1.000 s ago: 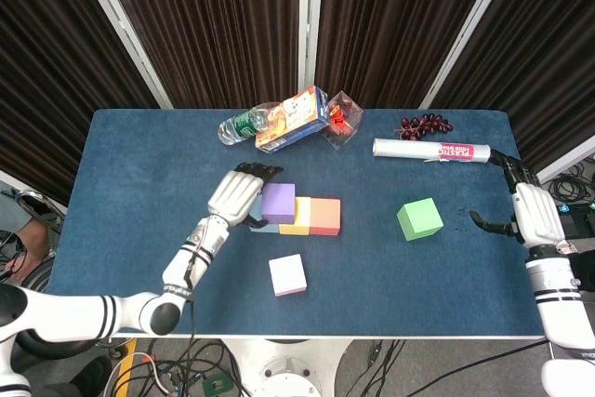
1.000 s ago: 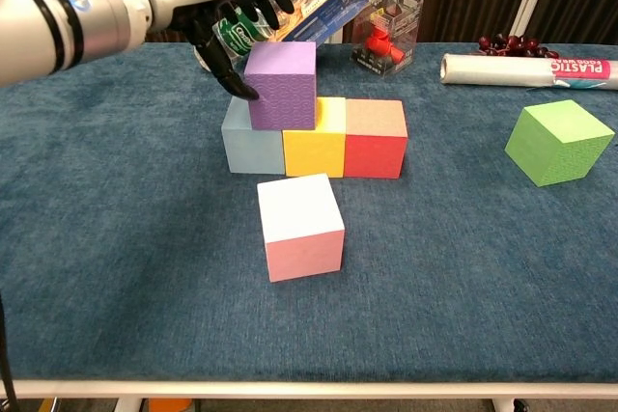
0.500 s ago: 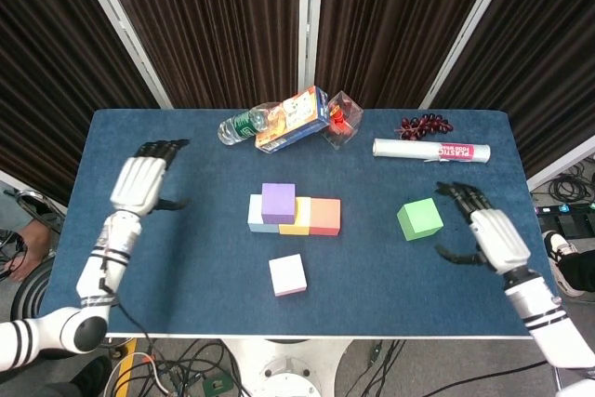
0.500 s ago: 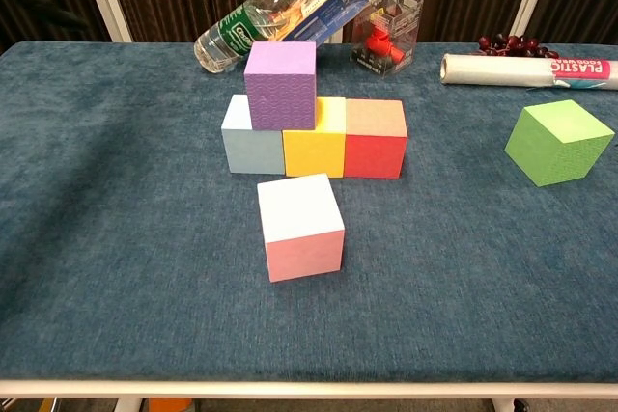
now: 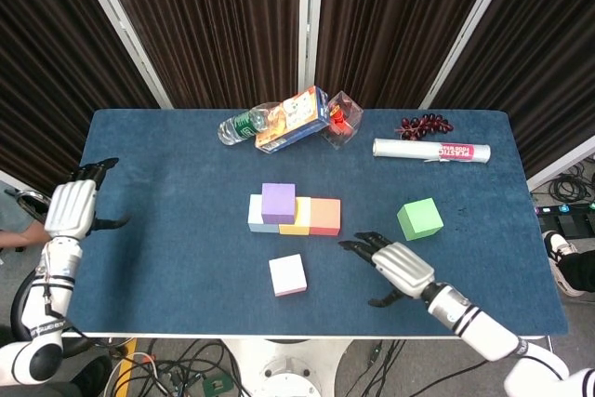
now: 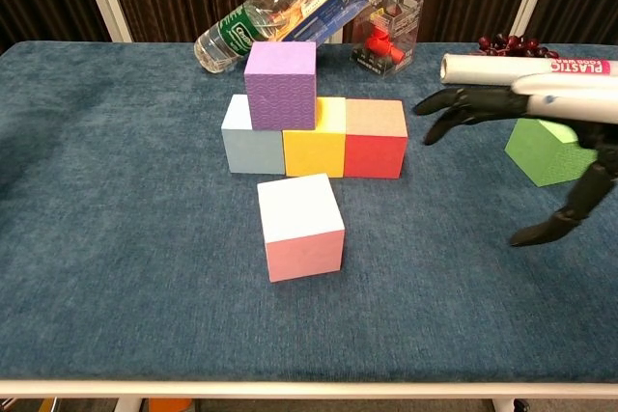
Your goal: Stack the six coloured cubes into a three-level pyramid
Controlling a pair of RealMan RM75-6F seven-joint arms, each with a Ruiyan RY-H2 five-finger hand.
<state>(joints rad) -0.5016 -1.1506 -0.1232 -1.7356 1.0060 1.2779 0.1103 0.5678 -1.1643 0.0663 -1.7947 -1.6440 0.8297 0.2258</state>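
Left hand (image 5: 72,207) sits out wide at the robot's own left, palm down, fingers pointing away from the body and slightly apart, thumb jutting toward the middle; nothing in it. Its forearm runs straight back toward the near edge. Only the head view shows it. Right hand (image 5: 397,265) is reaching in across the front, fingers (image 6: 454,103) spread and stretched toward the left, thumb hanging low beneath the palm, empty. Its forearm angles back and outward to the robot's right, wrist roughly level.
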